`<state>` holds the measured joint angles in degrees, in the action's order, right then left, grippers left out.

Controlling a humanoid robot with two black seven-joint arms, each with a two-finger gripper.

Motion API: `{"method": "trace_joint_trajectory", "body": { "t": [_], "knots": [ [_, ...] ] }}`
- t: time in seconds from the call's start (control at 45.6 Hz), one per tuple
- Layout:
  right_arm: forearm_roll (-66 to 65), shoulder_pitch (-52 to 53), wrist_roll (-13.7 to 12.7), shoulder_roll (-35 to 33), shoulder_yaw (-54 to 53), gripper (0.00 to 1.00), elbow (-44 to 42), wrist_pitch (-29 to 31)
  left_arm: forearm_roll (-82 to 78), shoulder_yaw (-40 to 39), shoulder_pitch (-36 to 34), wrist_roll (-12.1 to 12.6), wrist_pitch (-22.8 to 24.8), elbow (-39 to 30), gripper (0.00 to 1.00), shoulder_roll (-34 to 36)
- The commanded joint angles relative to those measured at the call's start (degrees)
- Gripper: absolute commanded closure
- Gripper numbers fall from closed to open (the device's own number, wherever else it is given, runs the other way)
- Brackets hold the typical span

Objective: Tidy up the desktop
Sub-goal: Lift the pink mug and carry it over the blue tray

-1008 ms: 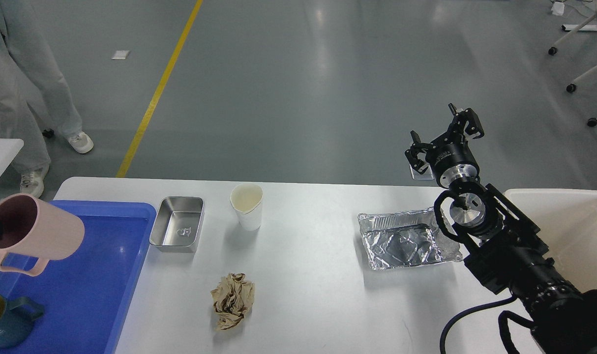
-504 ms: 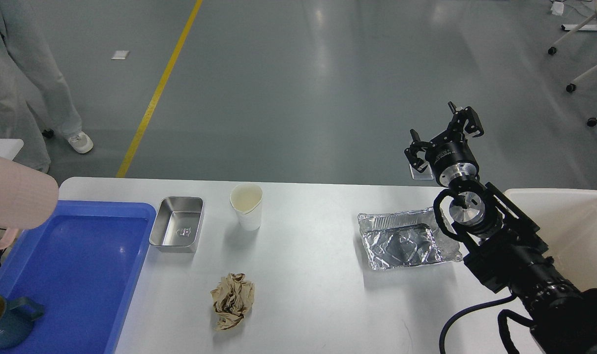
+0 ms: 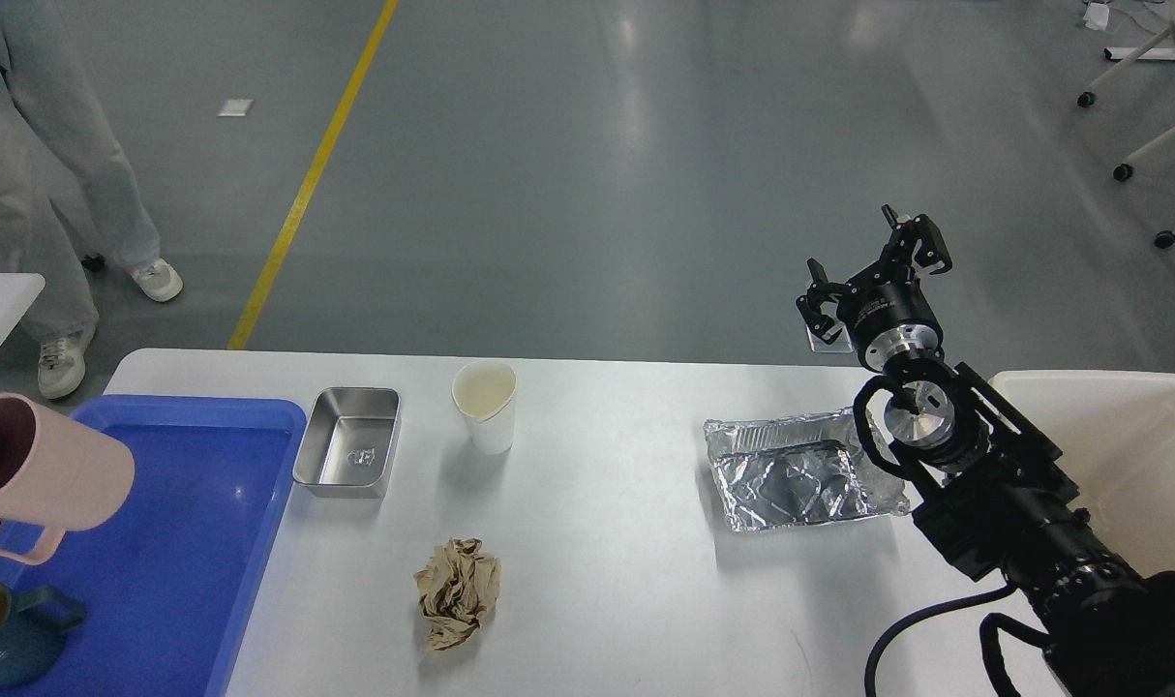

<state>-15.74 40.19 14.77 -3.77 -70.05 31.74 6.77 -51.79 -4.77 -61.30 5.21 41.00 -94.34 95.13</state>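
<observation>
At the far left edge of the frame a pink mug (image 3: 41,474) hangs tilted in the air above the blue tray (image 3: 162,542). Half a second ago it was higher and partly out of view; now it is lower and its dark mouth shows again. So it looks like the mug is going down onto the tray. The left gripper that carries it is off the edge, so I cannot see its fingers. In the lower left corner a dark blue mug (image 3: 2,629) sits on the tray.

The desktop (image 3: 607,581) is the big white table that fills the lower half of the frame. Just right of the tray is a shiny metal box (image 3: 347,440). Next, near the middle, stands a white paper cup (image 3: 485,407). Below it lies a ball of brown paper (image 3: 458,590). Further right is a crumpled foil tray (image 3: 800,469). None of these has moved, so a lot is still left to tidy.

The right gripper (image 3: 873,271) is up in the air above the far edge of the table, with its fingers spread and holding nothing. It has not moved. At the right edge is a beige bin (image 3: 1139,445).
</observation>
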Motion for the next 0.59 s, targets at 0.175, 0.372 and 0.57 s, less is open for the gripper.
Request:
{"method": "trace_joint_trajectory", "body": {
  "t": [0.175, 0.372, 0.57],
  "knots": [
    [0.0, -0.2, 0.0, -0.2, 0.0, 0.00, -0.1, 0.0, -4.7, 10.5, 0.5, 0.1, -8.7, 1.0, 0.99, -6.7],
    [0.0, -0.2, 0.0, -0.2, 0.0, 0.00, -0.2, 0.0, -6.3, 15.4, 1.7, 0.5, -13.4, 2.1, 0.98, -10.0],
    [0.0, -0.9, 0.0, -0.2, 0.0, 0.00, -0.1, 0.0, -7.3, 17.2, 5.7, 0.4, -17.9, 5.0, 0.98, -13.4]
  ]
}}
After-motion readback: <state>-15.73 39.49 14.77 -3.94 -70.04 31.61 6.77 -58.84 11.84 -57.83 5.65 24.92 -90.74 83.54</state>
